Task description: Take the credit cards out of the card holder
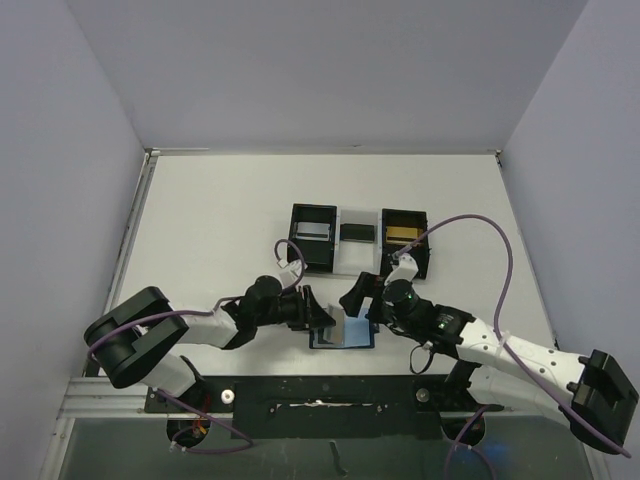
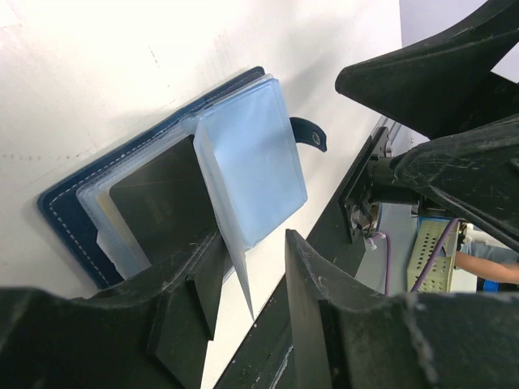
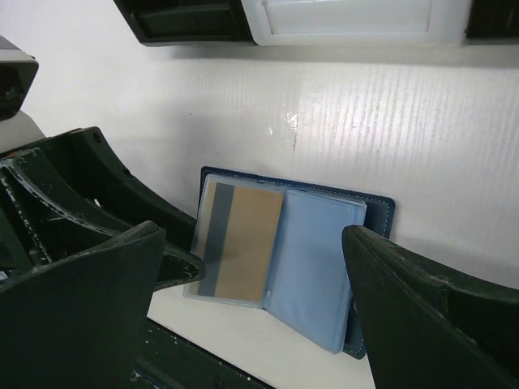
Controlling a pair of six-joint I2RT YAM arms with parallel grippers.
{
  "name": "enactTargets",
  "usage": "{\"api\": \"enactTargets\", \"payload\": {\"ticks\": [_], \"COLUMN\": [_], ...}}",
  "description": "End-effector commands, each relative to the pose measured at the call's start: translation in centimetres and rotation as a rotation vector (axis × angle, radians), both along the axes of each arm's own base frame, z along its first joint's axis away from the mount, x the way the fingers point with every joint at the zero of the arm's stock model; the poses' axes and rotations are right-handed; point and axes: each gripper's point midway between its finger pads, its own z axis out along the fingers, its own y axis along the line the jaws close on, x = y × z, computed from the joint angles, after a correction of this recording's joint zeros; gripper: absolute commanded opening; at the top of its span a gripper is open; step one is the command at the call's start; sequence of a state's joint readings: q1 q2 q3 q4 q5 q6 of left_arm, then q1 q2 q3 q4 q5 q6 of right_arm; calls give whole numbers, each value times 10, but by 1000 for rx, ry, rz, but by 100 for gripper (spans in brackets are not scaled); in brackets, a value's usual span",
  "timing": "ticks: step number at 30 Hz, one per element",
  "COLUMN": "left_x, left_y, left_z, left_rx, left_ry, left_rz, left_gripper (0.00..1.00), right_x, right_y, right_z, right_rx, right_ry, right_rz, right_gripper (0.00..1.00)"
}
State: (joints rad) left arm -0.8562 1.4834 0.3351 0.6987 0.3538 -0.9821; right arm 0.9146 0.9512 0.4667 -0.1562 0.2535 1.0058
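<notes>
Lying open on table (image 1: 220, 230), near edge: card holder (image 1: 345, 337); left gripper (image 2: 253, 251) fingers parted around upright clear leaf (image 2: 231, 259), contact unclear; right gripper (image 1: 360, 300) spread wide above. Pinch gold card (image 3: 243, 243) at sleeve mouth, slide straight out.

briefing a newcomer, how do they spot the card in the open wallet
Near the white table's front edge lies an open dark blue bifold card holder. One clear sleeve shows a tan rectangular card with a grey stripe; the neighbouring sleeve is plain pale blue.

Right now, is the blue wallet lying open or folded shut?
Open. The wallet lies spread flat on the table, its clear sleeves facing up, a tan card showing in one.
</notes>
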Motion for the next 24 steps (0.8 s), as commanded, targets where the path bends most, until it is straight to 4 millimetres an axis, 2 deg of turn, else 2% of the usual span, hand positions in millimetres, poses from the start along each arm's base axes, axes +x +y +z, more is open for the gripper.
{"api": "enactTargets", "payload": {"ticks": [1, 9, 16, 19, 24], "left_x": [7, 3, -5, -3, 1], "left_y": [-16, -42, -69, -68, -56], "left_z": [25, 28, 26, 28, 31], "left_rx": [-53, -52, -57, -62, -13], "left_ry": [-66, -68, -64, -66, -97], "left_rz": [-22, -77, -138, -116, -76], "left_gripper": [37, 41, 43, 43, 44], "right_x": [11, 10, 9, 4, -1], "right_y": [-8, -26, -31, -27, -18], "right_z": [20, 9, 15, 17, 17], "right_rx": [52, 82, 166, 191, 222], "right_ry": [-88, 1, 10, 13, 22], "right_rz": [-46, -79, -46, -12, 38], "right_gripper": [95, 89, 82, 78, 69]}}
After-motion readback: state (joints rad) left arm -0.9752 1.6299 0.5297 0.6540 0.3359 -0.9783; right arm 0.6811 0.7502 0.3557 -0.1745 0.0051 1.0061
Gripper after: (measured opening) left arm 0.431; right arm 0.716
